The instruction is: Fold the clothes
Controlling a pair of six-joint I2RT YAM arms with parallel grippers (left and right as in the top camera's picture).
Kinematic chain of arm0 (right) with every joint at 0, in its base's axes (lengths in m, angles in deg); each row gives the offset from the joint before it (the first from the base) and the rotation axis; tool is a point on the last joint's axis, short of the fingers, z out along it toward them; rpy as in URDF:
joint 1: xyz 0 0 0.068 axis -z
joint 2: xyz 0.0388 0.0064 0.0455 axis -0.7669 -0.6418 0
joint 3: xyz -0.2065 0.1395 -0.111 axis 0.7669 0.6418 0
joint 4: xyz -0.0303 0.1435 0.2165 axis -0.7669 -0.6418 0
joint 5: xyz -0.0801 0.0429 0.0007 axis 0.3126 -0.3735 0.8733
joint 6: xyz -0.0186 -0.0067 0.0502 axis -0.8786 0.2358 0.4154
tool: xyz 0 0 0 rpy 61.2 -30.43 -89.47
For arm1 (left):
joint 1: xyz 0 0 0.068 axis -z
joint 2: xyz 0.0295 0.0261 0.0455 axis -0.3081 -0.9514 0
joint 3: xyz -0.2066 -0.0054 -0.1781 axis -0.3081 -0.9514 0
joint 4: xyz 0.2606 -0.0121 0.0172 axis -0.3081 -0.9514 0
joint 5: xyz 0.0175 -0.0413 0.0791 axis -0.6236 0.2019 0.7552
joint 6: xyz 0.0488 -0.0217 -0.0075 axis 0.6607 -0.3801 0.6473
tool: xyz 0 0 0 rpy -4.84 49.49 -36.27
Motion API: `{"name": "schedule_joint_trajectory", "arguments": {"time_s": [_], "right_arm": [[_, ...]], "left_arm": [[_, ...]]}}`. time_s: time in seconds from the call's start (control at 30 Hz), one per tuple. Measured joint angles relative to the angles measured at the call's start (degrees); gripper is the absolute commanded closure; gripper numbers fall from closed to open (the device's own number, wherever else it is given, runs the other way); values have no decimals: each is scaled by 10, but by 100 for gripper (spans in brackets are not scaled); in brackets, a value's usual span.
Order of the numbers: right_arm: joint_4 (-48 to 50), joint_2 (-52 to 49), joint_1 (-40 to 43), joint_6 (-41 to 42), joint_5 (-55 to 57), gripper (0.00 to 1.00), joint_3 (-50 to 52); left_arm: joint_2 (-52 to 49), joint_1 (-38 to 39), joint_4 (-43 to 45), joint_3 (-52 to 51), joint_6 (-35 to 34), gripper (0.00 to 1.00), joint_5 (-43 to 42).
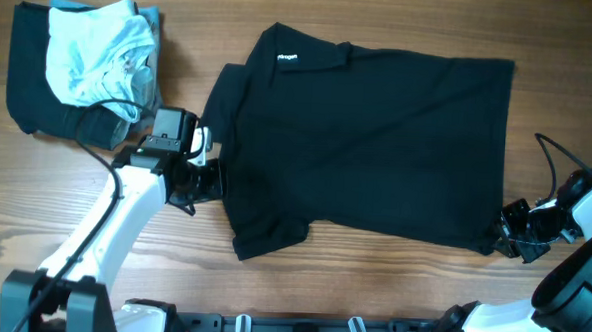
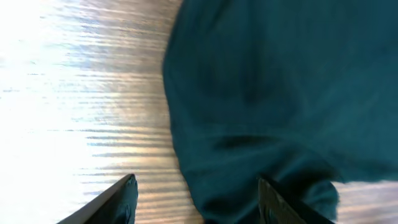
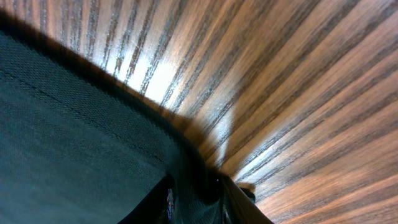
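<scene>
Polo shirt (image 1: 377, 140) | black, short-sleeved | laid flat | neck label (image 1: 288, 58) white

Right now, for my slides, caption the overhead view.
Left gripper and right gripper at opposite ends of a black polo shirt.

The black polo shirt (image 1: 377, 140) lies spread flat across the middle of the wooden desk (image 1: 371, 289), with its collar (image 1: 316, 55) toward the left and its hem toward the right. The small white neck label (image 1: 288, 58) faces up beside the collar. One short sleeve (image 1: 268, 233) extends toward the near edge. The left pincer (image 1: 207, 179) sits at the shirt's left edge, just above that sleeve. The right pincer (image 1: 500, 231) meets the near right hem corner. A pale blue and white garment (image 1: 96, 57) lies crumpled on a dark cloth (image 1: 27, 84) at the far left, apart from the shirt.
</scene>
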Motion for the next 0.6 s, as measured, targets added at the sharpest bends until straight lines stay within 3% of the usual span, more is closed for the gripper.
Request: {"name": "schedule_joint_trajectory", "arguments": {"time_s": [0.13,0.4,0.5,0.6], "right_arm": [[4,1,-1,-4,-17,42,-1],[2,9,-4,-11,-37,31,-4],[-8,27,-4,-11,-32,23,-3],[-21,78,-4,-9,-32,20,-3]], "left_arm": [[1,12,-10,0,0,40,-19],[-26,77,7,-37,0,39,-33],[-40,87,7,-50,0,43,-35],[-54,89,8,-57,-5,55,-34]]}}
